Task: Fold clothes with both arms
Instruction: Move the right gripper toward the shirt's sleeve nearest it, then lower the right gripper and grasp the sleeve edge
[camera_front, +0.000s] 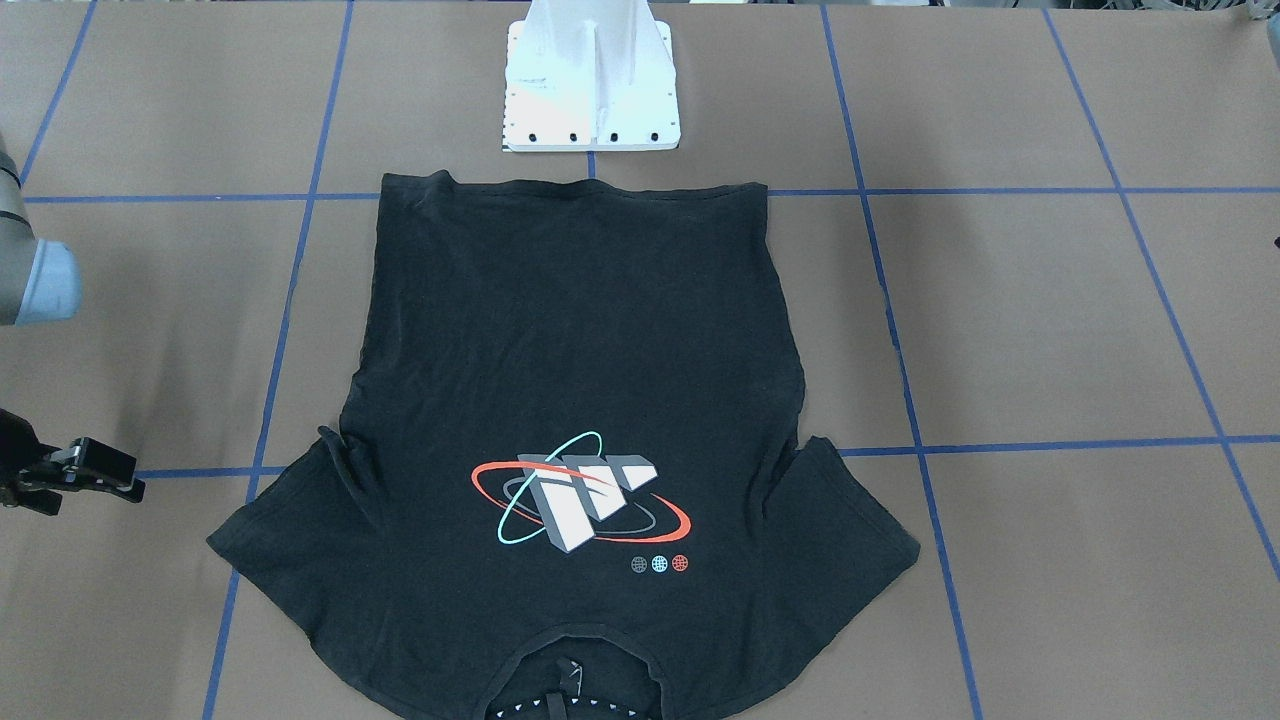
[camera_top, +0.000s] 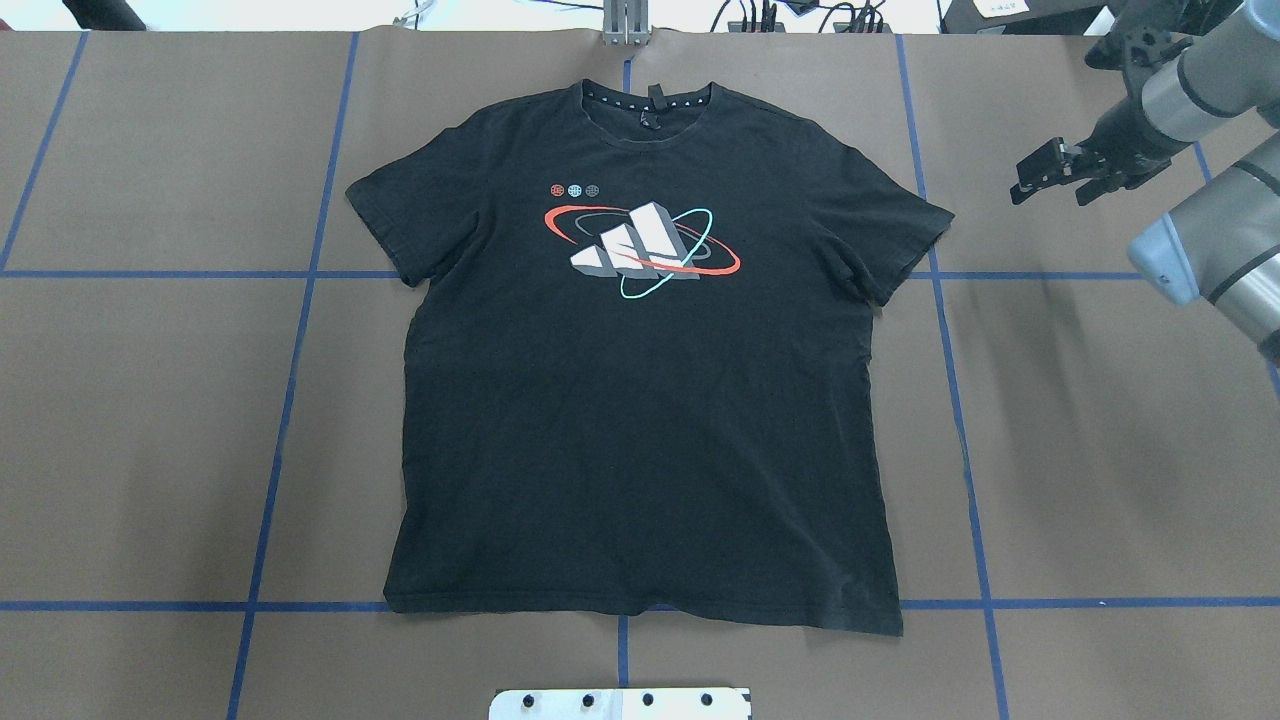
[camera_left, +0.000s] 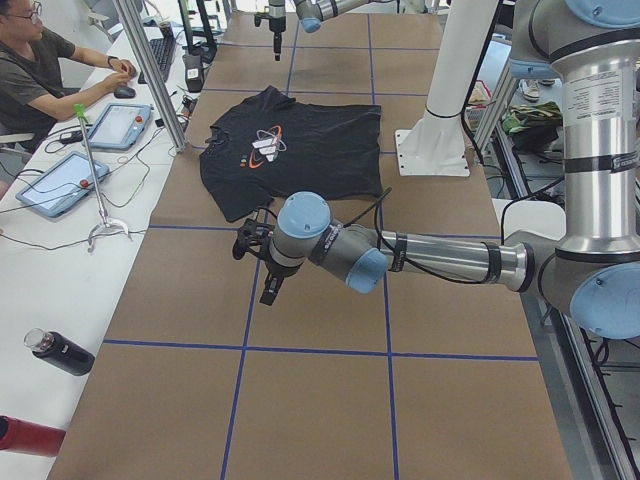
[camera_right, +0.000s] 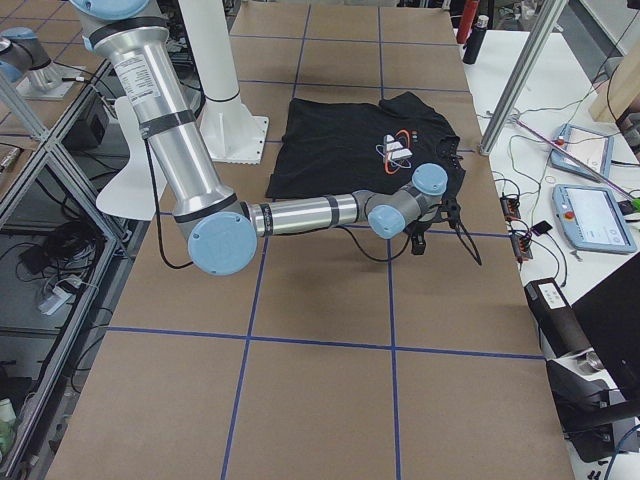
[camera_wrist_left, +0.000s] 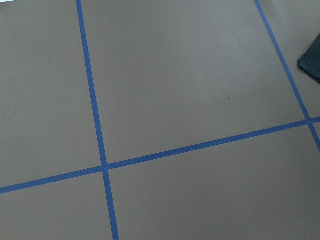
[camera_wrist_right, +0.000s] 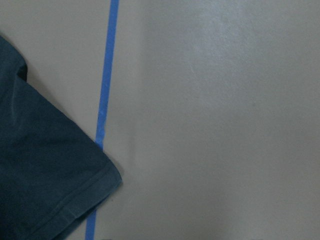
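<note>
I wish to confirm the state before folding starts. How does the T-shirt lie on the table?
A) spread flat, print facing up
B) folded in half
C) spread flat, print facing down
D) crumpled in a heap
A: the T-shirt lies spread out flat on the table, and its print shows on top.

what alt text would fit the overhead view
A black T-shirt lies flat, graphic up, collar far from the robot, on a brown table with blue tape lines. The right gripper hovers beside one sleeve, apart from it.
</note>
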